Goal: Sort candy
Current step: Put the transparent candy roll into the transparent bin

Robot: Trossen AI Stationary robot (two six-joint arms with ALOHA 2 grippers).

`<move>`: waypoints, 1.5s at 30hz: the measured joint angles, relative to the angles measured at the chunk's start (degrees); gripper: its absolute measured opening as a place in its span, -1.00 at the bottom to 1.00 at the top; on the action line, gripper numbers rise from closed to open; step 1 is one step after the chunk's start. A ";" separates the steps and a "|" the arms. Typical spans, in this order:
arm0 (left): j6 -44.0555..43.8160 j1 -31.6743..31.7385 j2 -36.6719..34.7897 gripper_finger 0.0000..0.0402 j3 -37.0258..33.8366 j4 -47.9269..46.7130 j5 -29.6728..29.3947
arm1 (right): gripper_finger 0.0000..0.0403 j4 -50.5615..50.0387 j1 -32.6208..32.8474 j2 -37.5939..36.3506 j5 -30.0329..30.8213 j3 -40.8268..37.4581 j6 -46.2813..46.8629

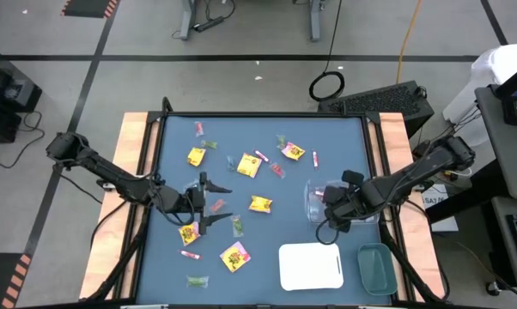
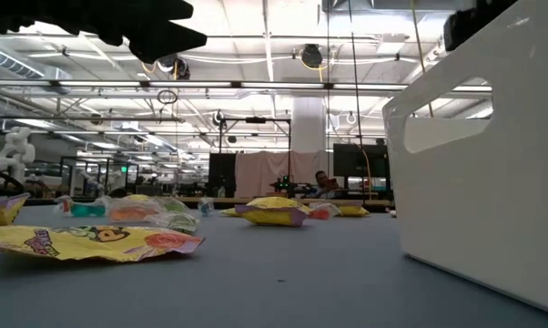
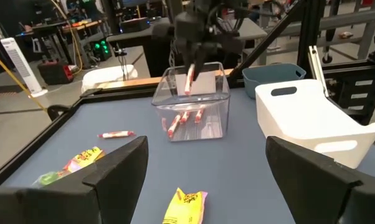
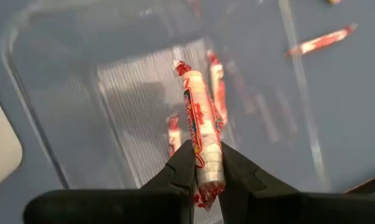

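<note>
High view shows the blue table [image 1: 344,137] w/ candy spread over its middle and left part. Near the right front edge stands a white tray [image 1: 310,266], beside it a green-tinted tray [image 1: 375,267], and behind them a clear tray [image 3: 194,106] — it holds a few pink-red sticks [image 3: 182,118]. The left gripper [image 1: 209,204] hovers over the left-centre of the table, its fingers spread wide w/ nothing between them. The right gripper [image 4: 207,169] is above the clear tray, pinching one pink-red stick [image 4: 201,134] by its end. Yellow packets [image 1: 249,166] lie scattered on the mat; small green pieces [image 1: 197,281] lie among them, e.g. near the front edge.
</note>
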 joint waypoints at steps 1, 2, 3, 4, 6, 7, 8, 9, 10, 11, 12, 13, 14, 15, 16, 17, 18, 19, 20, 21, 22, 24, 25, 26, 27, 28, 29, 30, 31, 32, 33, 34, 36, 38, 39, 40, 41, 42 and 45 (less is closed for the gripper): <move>-0.10 0.00 0.00 0.64 0.00 0.00 0.00 | -0.82 0.69 -0.01 0.00 -0.37 -0.90 0.28; -0.11 0.00 0.00 0.64 0.00 0.01 0.00 | -0.82 1.22 0.00 0.00 -0.46 -1.77 0.63; -0.13 0.00 0.00 0.64 0.00 0.02 0.02 | -0.82 1.52 -0.02 0.00 -0.45 -2.54 0.99; -0.12 0.00 0.00 0.64 0.00 0.05 0.02 | -0.82 1.84 -0.02 0.00 -0.39 -3.21 1.36; -0.11 0.00 0.00 0.64 0.00 0.07 0.02 | -0.82 2.63 -0.02 0.00 -0.43 -4.47 1.91; -0.11 0.00 0.00 0.64 0.00 0.08 0.04 | -0.82 3.02 -0.02 0.00 -0.47 -4.98 2.14; -0.30 0.00 0.00 0.64 0.00 0.09 0.04 | -0.82 3.24 -0.02 0.00 -0.48 -5.40 2.37; -0.79 0.00 0.00 0.64 0.00 0.09 0.06 | -0.82 3.48 -0.02 0.00 -0.55 -5.82 2.50; -1.27 0.00 0.00 0.64 0.00 0.10 0.07 | -0.82 3.92 -0.02 0.00 -0.98 -6.16 2.52; -1.39 0.00 0.00 0.64 0.00 0.11 0.07 | -0.81 4.81 -0.02 0.00 -1.64 -6.58 2.50; -1.40 0.00 0.00 0.64 0.00 0.11 0.07 | -0.80 5.40 -0.02 0.00 -2.05 -6.87 2.47; -1.40 0.00 0.00 0.64 0.00 0.11 0.09 | -0.79 5.98 -0.02 0.00 -2.37 -7.26 2.26; -1.40 0.00 0.00 0.64 0.00 0.11 0.16 | -0.78 6.43 -0.02 0.00 -2.84 -7.72 2.10; -1.42 0.00 0.00 0.64 0.00 0.11 0.40 | -0.76 6.88 -0.02 0.00 -3.14 -8.25 2.02; -1.42 0.00 0.00 0.64 0.00 0.11 0.51 | -0.75 7.45 -0.02 0.00 -3.28 -8.83 2.06; -1.44 0.00 0.00 0.64 0.00 0.11 0.90 | -0.73 7.73 -0.02 0.01 -3.34 -9.33 2.26; -1.47 0.00 0.00 0.64 0.00 0.11 1.36 | -0.72 7.85 -0.03 0.00 -3.32 -9.79 2.51; -1.49 0.00 0.00 0.64 0.00 0.11 1.50 | -0.70 7.93 -0.04 0.00 -3.32 -10.22 2.84; -1.53 0.00 0.00 0.64 0.00 0.11 1.51 | -0.69 7.91 -0.04 0.02 -3.34 -10.46 3.17; -1.60 0.00 0.00 0.64 0.00 0.11 1.51 | -0.68 7.94 -0.04 0.02 -3.33 -10.52 3.48; -1.62 0.00 0.00 0.64 0.00 0.11 1.51 | -0.67 8.04 -0.04 0.01 -3.32 -10.52 3.79; -1.63 0.00 0.00 0.64 0.00 0.09 1.51 | -0.64 8.10 -0.04 0.00 -3.32 -10.52 3.89; -1.85 0.00 0.00 0.64 0.00 0.09 1.51 | -0.63 8.10 -0.04 0.00 -3.32 -10.52 3.89; -2.54 0.00 0.00 0.64 0.00 0.07 1.51 | -0.61 8.07 -0.04 0.00 -3.32 -10.52 3.89; -2.91 0.00 0.00 0.64 0.00 0.02 1.51 | -0.60 8.07 -0.04 0.00 -3.32 -10.52 3.93; -2.91 0.00 0.00 0.64 0.00 -0.06 1.51 | -0.58 8.07 -0.04 0.00 -3.38 -10.52 3.97; -2.93 -0.07 0.01 0.64 0.00 -0.10 1.51 | -0.57 8.07 -0.04 0.00 -3.64 -10.52 3.99; -2.95 -0.23 0.00 0.64 0.00 -0.12 1.53 | -0.55 8.03 -0.04 0.00 -4.36 -10.52 4.04; -2.95 -0.43 0.00 0.64 0.00 -0.17 1.54 | -0.53 7.97 -0.04 0.00 -5.07 -10.49 4.16; -2.97 -0.74 0.00 0.64 0.00 -0.18 1.57 | -0.52 7.61 -0.04 0.02 -5.89 -10.27 4.57; -3.29 -1.13 0.00 0.64 0.00 -0.22 1.61 | -0.51 7.09 -0.01 0.02 -6.47 -9.79 5.48; -4.03 -1.61 0.00 0.64 0.00 -0.31 1.68 | -0.50 6.49 0.10 0.02 -7.00 -9.08 6.53; -5.61 -2.97 0.00 0.64 0.00 -1.18 1.68 | -0.49 4.80 0.79 0.02 -7.65 -7.21 8.91; -7.25 -4.98 0.00 0.64 0.00 -3.52 1.68 | -0.50 3.05 2.36 0.00 -7.47 -4.64 10.67; -8.46 -6.10 0.00 0.64 0.00 -5.05 1.69 | -0.51 2.36 3.27 0.01 -7.23 -3.15 11.37; -9.98 -7.31 0.01 0.64 0.00 -6.68 1.68 | -0.52 1.59 4.34 0.01 -6.42 -1.59 12.24; -11.71 -8.65 0.02 0.64 0.00 -8.16 1.67 | -0.52 0.56 5.45 0.01 -5.37 0.01 13.24; -13.58 -10.00 0.02 0.64 0.00 -9.60 1.49 | -0.53 -0.41 6.67 0.00 -4.05 1.58 14.32; -19.36 -14.14 0.02 0.64 -0.02 -14.32 0.92 | -0.56 -1.72 10.66 0.00 1.42 6.20 17.18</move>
